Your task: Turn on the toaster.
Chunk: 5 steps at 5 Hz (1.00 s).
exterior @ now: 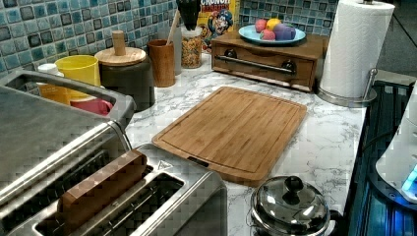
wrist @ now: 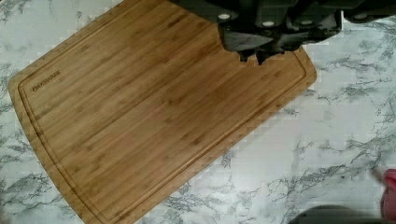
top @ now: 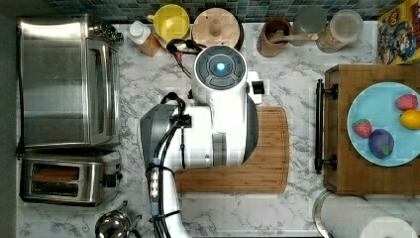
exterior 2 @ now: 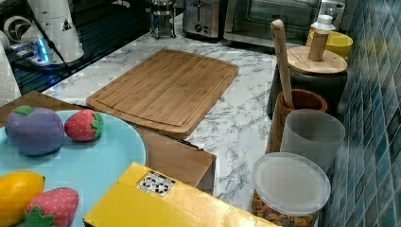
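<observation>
The toaster (top: 64,181) is a small steel box at the top view's lower left. A brown slab (top: 55,173) sits in one slot, and the black lever knob (top: 110,179) is on the end facing the arm. In the left view the toaster (exterior: 162,196) is in the foreground with the slab (exterior: 101,189). In the right view the toaster (exterior 2: 198,18) stands far back. My gripper (wrist: 252,57) hangs shut and empty high over the bamboo cutting board (wrist: 154,107), well away from the toaster. The left view has the gripper (exterior: 189,14) at its top edge.
A large steel toaster oven (top: 69,82) stands beside the toaster. A lidded steel pot (exterior: 290,206) sits near the counter's front. Jars, a yellow cup (top: 172,22) and a utensil holder (top: 275,37) line the tiled wall. A wooden box (top: 341,163) carries a plate of toy fruit. A paper towel roll (exterior: 355,49) stands by it.
</observation>
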Each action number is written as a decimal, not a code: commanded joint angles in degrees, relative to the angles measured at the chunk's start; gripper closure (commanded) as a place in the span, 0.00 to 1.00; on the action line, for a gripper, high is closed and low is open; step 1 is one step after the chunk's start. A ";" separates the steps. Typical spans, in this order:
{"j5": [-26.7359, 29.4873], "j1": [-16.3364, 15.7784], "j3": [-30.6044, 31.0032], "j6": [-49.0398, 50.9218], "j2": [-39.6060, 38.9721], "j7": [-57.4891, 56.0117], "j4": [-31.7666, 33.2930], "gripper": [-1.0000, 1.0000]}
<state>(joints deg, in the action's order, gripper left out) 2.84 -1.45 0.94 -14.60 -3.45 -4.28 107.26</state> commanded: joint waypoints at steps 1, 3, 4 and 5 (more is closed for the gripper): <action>0.03 -0.35 0.41 -0.17 0.00 -1.63 0.03 1.00; 2.82 -3.76 4.08 -7.67 2.83 -2.96 8.48 1.00; 3.84 -6.09 6.61 -10.02 3.58 -4.05 11.16 1.00; 2.42 -8.87 8.85 -12.62 3.66 -3.18 13.64 1.00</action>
<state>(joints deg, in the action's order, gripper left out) 4.34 -3.01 5.20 -24.55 -2.88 -4.73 117.61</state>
